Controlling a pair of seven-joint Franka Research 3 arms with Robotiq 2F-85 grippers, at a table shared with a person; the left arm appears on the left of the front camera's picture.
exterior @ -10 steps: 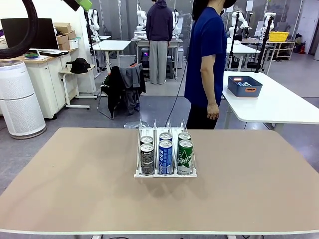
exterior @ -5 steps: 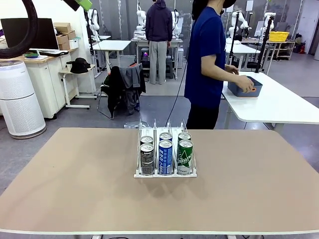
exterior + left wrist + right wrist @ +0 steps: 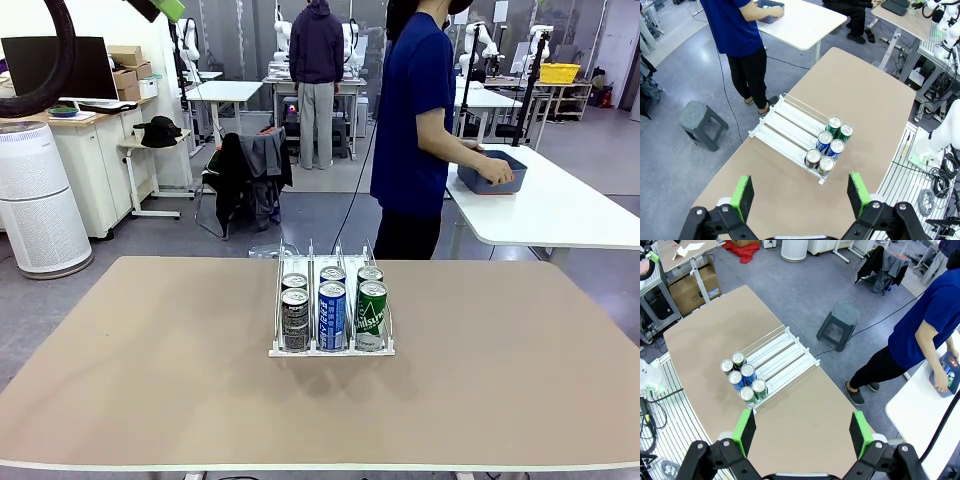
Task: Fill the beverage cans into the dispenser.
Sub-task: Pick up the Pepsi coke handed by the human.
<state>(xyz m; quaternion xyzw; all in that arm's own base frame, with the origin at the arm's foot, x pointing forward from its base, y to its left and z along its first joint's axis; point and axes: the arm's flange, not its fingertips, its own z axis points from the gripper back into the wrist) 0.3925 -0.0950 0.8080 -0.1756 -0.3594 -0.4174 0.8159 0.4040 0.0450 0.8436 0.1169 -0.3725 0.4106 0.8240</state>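
Both claws hang high over the table with nothing in them: our left gripper stands with its green pads spread wide, and our right gripper is spread just the same; neither is near anything it could take. Below them the dispenser sits at the middle of the table, and six beverage cans stand upright in it, two deep in each of its three lanes, crowded at the end nearest us; a dark can leads the left lane, a blue one the middle, a green one the right; from the left wrist the far stretch of the lanes lies bare. We see no loose can on our table; the person at the far side is turned to a neighbouring white table, a hand in a blue-grey tub, and what lies in it looks to us like cans. We judge such a can stiff enough if full, yet thin-walled and easily dented, with a smooth painted skin that may slip on the pads; we would take it across the middle of the body, upright, with a modest squeeze, never by the rim; we would lower it between the thin dividers squarely, since those look ready to flex or catch.
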